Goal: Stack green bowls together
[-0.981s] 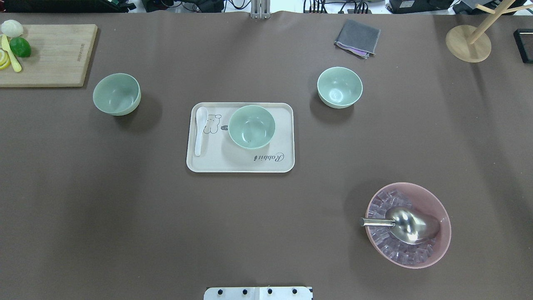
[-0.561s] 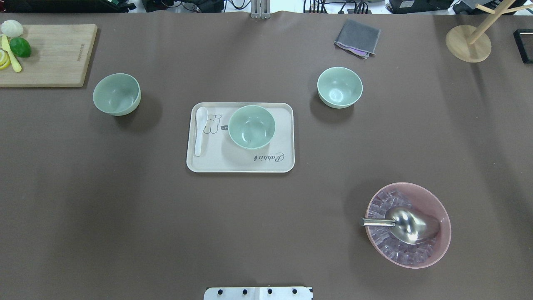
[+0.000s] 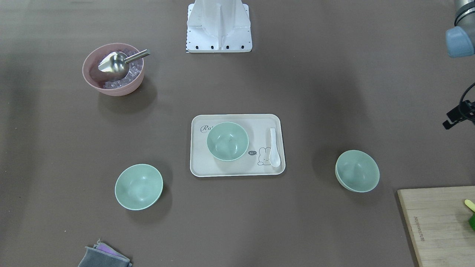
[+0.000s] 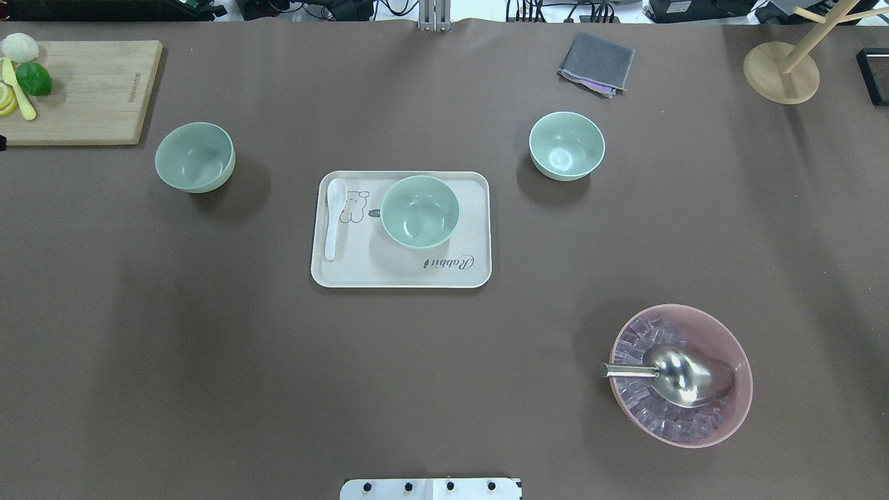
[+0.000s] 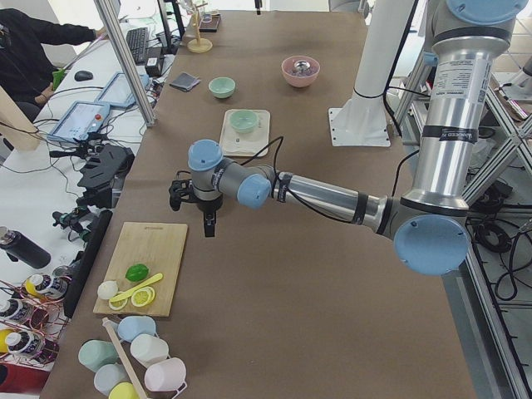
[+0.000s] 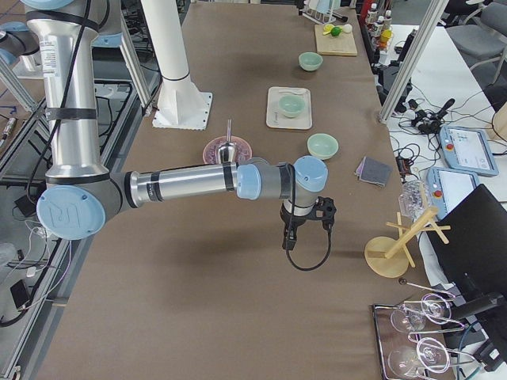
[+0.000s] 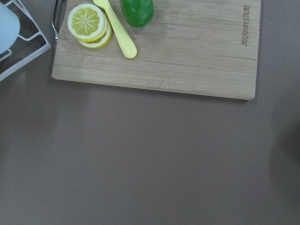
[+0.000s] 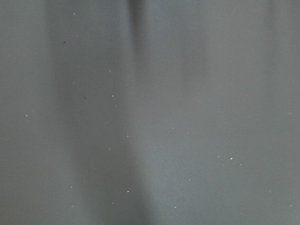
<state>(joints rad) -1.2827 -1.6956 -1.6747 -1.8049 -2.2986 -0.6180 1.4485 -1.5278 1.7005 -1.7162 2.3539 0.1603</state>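
Observation:
Three pale green bowls stand apart and upright. One [image 4: 194, 157] is at the left near the cutting board, one [image 4: 419, 211] sits on the cream tray [image 4: 403, 272], and one [image 4: 567, 146] is to the right of the tray. In the front view they show as the right-side bowl, the tray bowl [image 3: 227, 141] and the left-side bowl. My left gripper [image 5: 195, 201] hangs over the table's left end, near the cutting board. My right gripper [image 6: 297, 226] hangs over the right end. Neither touches a bowl. I cannot tell whether either is open or shut.
A white spoon [image 4: 333, 217] lies on the tray. A pink bowl [image 4: 744, 389] with ice cubes and a metal scoop stands front right. A grey cloth [image 4: 597, 62], a wooden stand [image 4: 781, 73] and a cutting board [image 4: 90, 97] with lemon and lime line the far side.
The bowls, the tray and the pink bowl have not moved. A small dark sliver now shows at the overhead view's left edge.

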